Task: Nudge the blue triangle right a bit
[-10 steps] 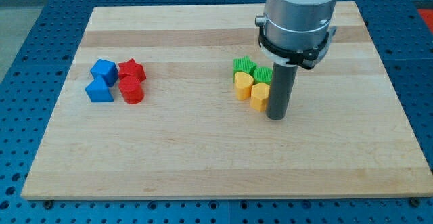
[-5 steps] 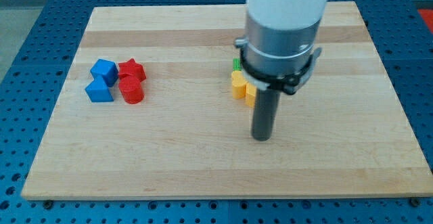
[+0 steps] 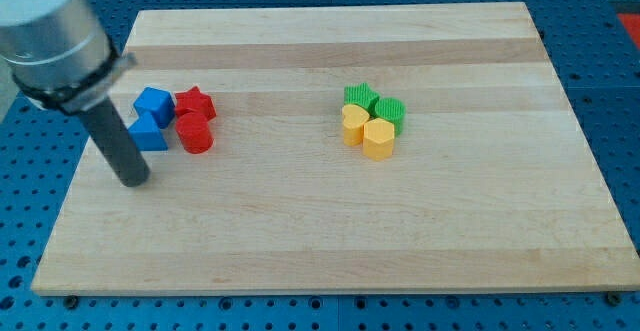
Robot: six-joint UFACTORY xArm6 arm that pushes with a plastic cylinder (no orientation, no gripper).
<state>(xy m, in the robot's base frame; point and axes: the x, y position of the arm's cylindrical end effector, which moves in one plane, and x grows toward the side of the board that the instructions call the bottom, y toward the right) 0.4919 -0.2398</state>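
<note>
Presently, my tip (image 3: 133, 181) rests on the worktop (image 3: 300, 231) at the view's left, just below and left of the blue triangle (image 3: 150, 134); the rod crosses the triangle's left edge, contact not discernible. No fingers fitted, only the bare rod, so nothing is gripped.

Blue triangle: solid blue wedge, lying flat, left part hidden by the rod. Neighbours: blue cube (image 3: 154, 104) touching above; red cylinder (image 3: 194, 132) just to the right; red star (image 3: 195, 102) above that. Well apart, toward the view's right: green star (image 3: 359, 97), green cylinder (image 3: 390, 111), yellow heart (image 3: 354, 124), yellow hexagon (image 3: 379, 139), clustered touching.
</note>
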